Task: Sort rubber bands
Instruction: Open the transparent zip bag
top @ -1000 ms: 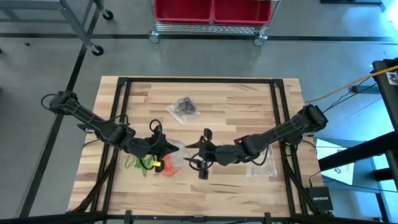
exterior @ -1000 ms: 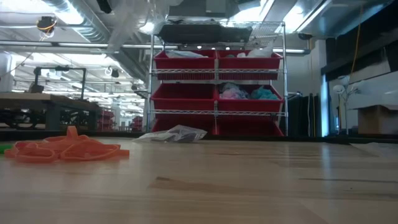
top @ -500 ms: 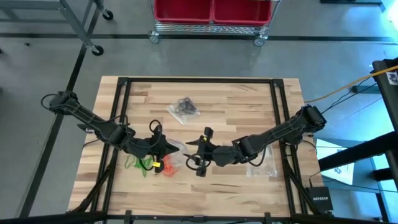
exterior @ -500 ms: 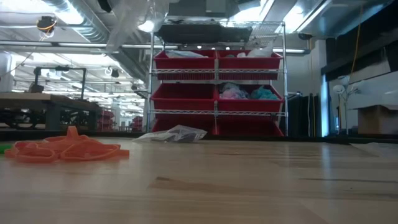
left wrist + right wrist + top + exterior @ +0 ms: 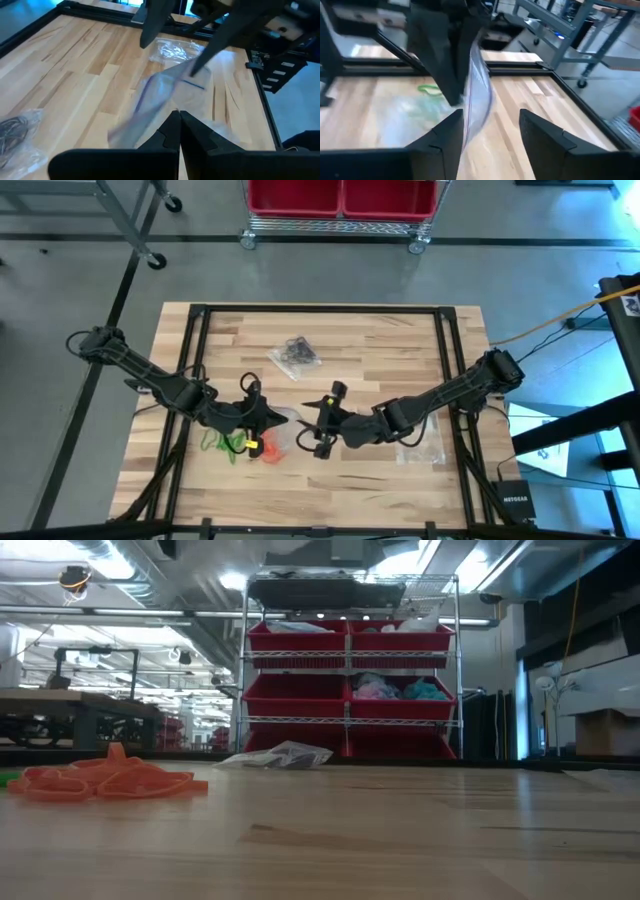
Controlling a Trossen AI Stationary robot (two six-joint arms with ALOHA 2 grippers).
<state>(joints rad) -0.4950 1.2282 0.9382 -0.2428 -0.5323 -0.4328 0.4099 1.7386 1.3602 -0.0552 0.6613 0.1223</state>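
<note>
Orange-red rubber bands (image 5: 100,780) heaped flat, no clear long axis

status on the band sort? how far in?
Done: orange-red bands lie in one heap beside green bands, and black bands sit in a bag apart. In hand: the left gripper is shut on a clear bag, with the open right gripper facing it. Left: nothing is in that bag yet.
</note>
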